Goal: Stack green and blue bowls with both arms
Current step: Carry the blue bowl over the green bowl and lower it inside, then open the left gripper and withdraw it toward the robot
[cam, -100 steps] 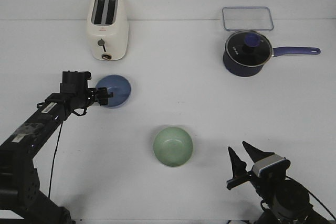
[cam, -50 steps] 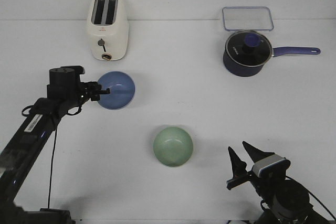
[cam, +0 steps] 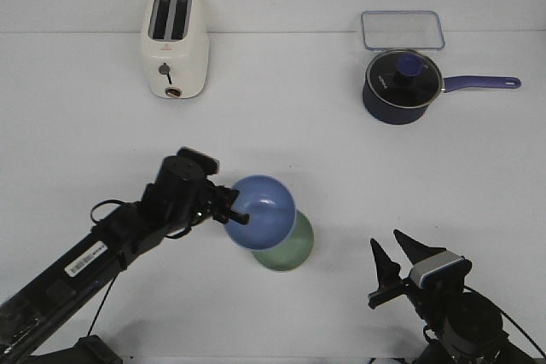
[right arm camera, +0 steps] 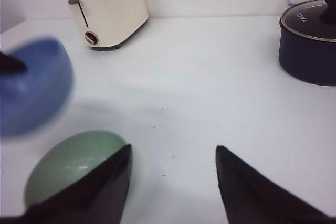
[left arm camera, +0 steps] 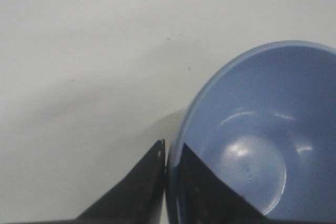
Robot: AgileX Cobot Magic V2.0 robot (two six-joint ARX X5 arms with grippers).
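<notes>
So the left gripper [cam: 239, 215] is carrying the blue bowl [cam: 260, 211] by its rim, jaws pinched on the wall with one finger inside and one outside, which the left wrist view is showing pretty clearly. In the front view the bowl is hanging in the air above the green bowl [cam: 290, 249], overlapping its left and back part, so it's not centred yet. The green bowl is sitting on the table [cam: 341, 168] out in front of the robot, upright and apparently untouched. The right gripper [cam: 394, 272] is waiting near the front right with its jaws spread wide and nothing in them. My take on doing this bit well: keep sliding the blue one over until the rims line up, level it out since it's looking a bit tilted, then lower it slowly and only let go once it's seated. Dropping it off-centre would probably tip or shove the green one.
</notes>
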